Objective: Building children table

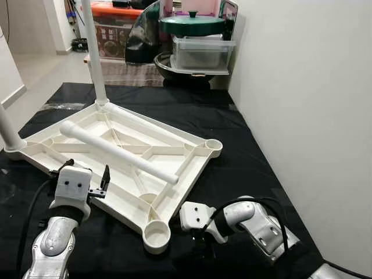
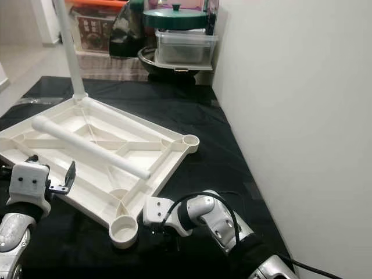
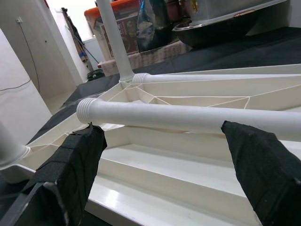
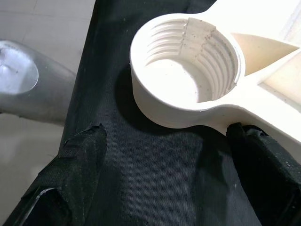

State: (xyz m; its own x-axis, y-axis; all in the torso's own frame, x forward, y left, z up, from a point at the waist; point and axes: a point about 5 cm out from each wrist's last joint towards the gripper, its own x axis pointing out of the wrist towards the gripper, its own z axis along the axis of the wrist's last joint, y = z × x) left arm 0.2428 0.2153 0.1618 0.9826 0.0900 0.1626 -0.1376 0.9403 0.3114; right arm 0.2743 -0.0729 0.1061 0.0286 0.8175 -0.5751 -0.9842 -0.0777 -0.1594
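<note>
Lying upside down: one white plastic tabletop (image 1: 125,165) rests on the black-covered worktop (image 1: 244,168), ribbed underside up.
Legs, counted: four white legs. Two stand screwed upright, one at the far corner (image 1: 95,52) and one at the left corner (image 1: 8,129). One loose leg (image 1: 119,152) lies across the ribs of the tabletop, another along its far edge.
Sockets, counted: two open threaded sockets, one at the near corner (image 1: 157,235) and one at the right corner (image 1: 213,145). Both hold nothing.
Left pincer (image 1: 99,185): raised at the tabletop's near-left edge, fingers (image 3: 70,174) spread apart, pinching nothing. In the left wrist view the nearer loose leg lies across just beyond the fingertips, threaded end toward the left corner.
Right pincer (image 4: 169,155): low over the black cloth just right of the near socket, fingers (image 4: 75,165) spread wide and holding nothing. In the right wrist view the near socket sits just ahead, between the two fingertips.
Containers beyond the worktop: one clear lidded plastic box (image 1: 203,52) stands far off by the wall, contents not clear, with a green lidded pan (image 1: 192,24) on top of it.
</note>
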